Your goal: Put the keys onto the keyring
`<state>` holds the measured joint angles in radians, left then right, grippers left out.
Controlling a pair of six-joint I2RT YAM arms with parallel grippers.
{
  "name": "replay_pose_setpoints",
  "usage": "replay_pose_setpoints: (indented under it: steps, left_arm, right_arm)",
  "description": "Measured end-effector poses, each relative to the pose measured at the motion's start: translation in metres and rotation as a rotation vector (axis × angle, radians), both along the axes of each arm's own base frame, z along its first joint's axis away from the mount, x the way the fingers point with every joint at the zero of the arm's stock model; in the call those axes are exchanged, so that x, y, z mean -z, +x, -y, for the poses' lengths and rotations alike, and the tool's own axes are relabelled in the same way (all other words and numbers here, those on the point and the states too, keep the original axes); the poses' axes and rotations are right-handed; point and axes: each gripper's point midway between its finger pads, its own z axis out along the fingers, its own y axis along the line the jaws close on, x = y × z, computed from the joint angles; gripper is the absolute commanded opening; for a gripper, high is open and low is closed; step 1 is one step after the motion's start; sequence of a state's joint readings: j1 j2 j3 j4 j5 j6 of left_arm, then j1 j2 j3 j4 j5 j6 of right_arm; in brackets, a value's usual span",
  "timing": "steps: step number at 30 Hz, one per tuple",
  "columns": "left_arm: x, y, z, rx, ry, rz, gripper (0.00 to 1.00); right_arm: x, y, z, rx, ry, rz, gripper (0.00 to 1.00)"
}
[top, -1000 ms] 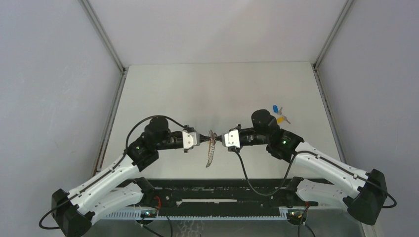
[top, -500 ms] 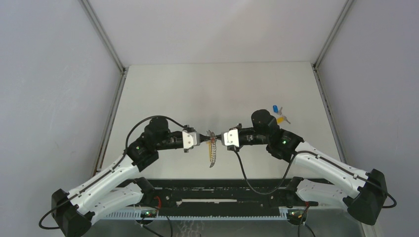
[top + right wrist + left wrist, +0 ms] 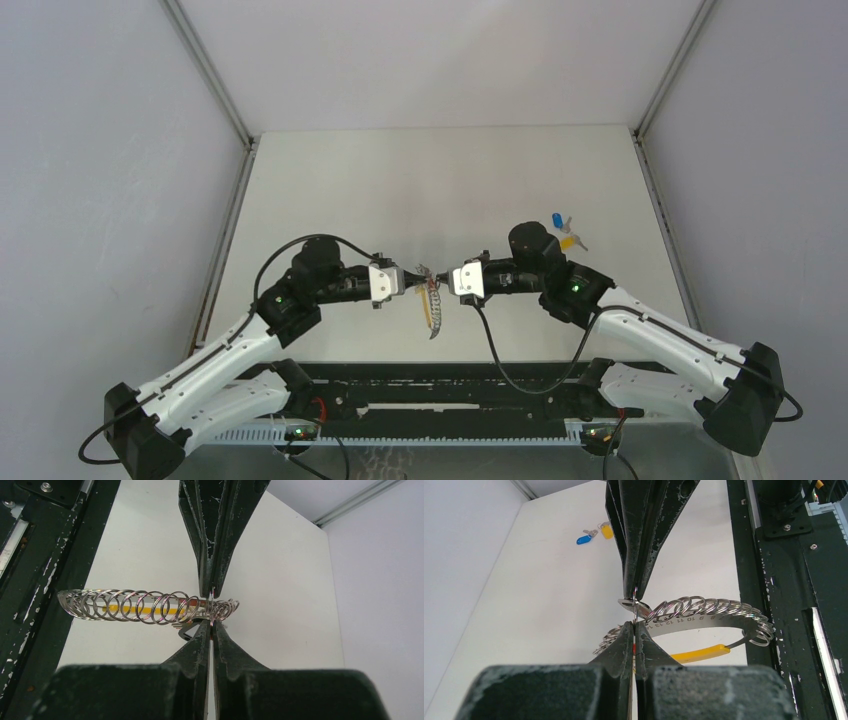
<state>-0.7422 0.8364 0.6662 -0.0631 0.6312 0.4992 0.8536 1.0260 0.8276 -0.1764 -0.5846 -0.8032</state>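
The keyring point(image 3: 432, 310) hangs in mid-air over the table's near middle. It is a numbered metal band strung with several wire rings and a yellow section point(image 3: 701, 653). My left gripper point(image 3: 416, 281) and right gripper point(image 3: 441, 281) meet tip to tip, both shut on one thin ring at its top. In the left wrist view my left gripper point(image 3: 635, 626) pinches that ring of the keyring point(image 3: 704, 611) from below. The right wrist view shows my right gripper point(image 3: 211, 624) pinching the keyring point(image 3: 135, 606) the same way. A small black-rimmed piece point(image 3: 186, 633) sits beside those tips. The blue and yellow keys point(image 3: 565, 232) lie on the table at the far right.
A black rail frame point(image 3: 440, 385) runs along the table's near edge under the arms. Grey walls with metal corner posts point(image 3: 230, 130) enclose the white table point(image 3: 440, 180). A black cable point(image 3: 495, 350) loops below the right wrist.
The hanging part of the keyring has swung from lower left toward the right. Both grippers stay shut on it and the arms have hardly moved.
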Motion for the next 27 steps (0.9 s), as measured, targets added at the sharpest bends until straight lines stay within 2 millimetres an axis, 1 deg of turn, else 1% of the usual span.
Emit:
replay_pose_setpoints:
  steps: [16,27]
  left_arm:
    - [-0.0062,0.0009,0.0009,0.0,-0.019,0.018,0.0]
    - [-0.0066,0.001,0.001,0.0,-0.02,0.02,0.0]
  right_arm:
    - [-0.002,-0.0009,0.0008,-0.001,0.0,0.0,0.0]
    - [-0.0063,-0.0035,0.0011,-0.009,0.012,0.006,0.0]
